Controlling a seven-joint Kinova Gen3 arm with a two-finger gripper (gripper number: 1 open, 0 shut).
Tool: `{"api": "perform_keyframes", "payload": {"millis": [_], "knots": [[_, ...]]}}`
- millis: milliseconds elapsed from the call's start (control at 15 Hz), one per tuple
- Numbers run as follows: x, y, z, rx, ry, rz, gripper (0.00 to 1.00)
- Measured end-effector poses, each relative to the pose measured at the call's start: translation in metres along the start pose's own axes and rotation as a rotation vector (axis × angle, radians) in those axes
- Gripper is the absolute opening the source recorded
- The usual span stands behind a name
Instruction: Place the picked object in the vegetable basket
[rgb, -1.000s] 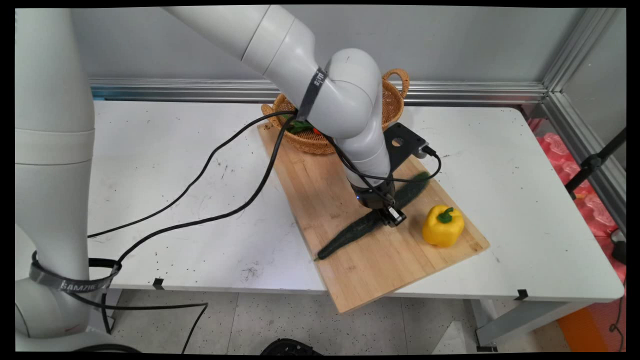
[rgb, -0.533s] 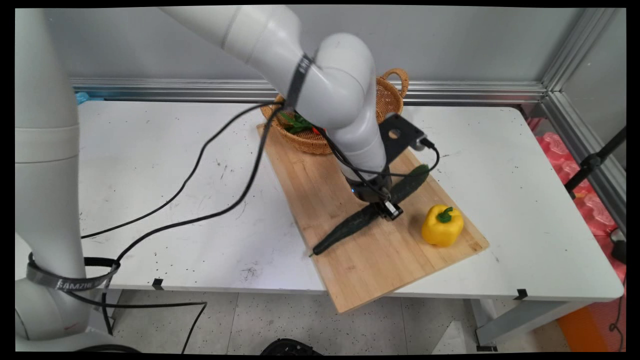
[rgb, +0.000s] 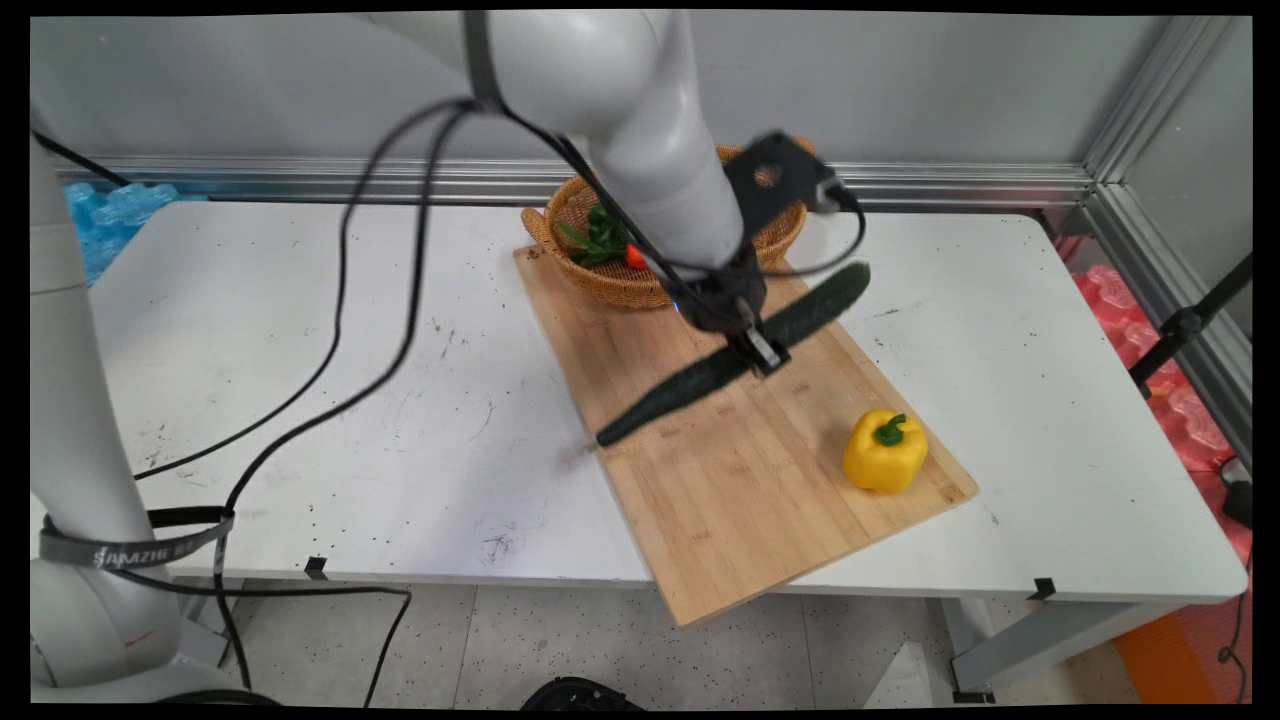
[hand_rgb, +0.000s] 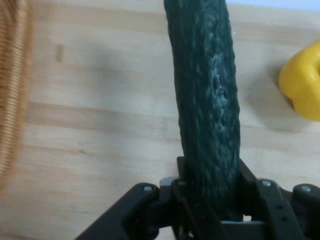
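Clamped near its middle by the gripper (rgb: 757, 348), the cucumber (rgb: 730, 355) is carried clear of the board (rgb: 740, 470), its shadow lying apart from it on the wood. The grip near mid-length looks chosen for balance: both long ends stick out to either side, and the cucumber hangs only slightly tilted, its right end higher than its left. In the hand view the fingers (hand_rgb: 250, 185) are seen pressed against both flanks of the cucumber (hand_rgb: 207, 115), so the hold is a side pinch across the narrow width, the only span such a gripper could plausibly close over. The bumpy dark skin is judged likely to give some friction, though a long thing held at one place could swing.

The board is laid slantwise on the table (rgb: 300, 350), one corner overhanging the near edge. A yellow pepper (rgb: 884, 452) stands upright on the board's right side, well apart from the cucumber. A wicker basket (rgb: 620, 275) sits at the board's far end, just behind the gripper, with green leaves and something red inside.
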Motion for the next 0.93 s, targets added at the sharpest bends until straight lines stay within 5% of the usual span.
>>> {"api": "perform_keyframes", "payload": {"millis": [400, 933], "knots": [[0.015, -0.045, -0.060, 0.039, 0.061, 0.075, 0.00], [0.036, -0.126, -0.087, 0.139, 0.056, 0.140, 0.00]]}}
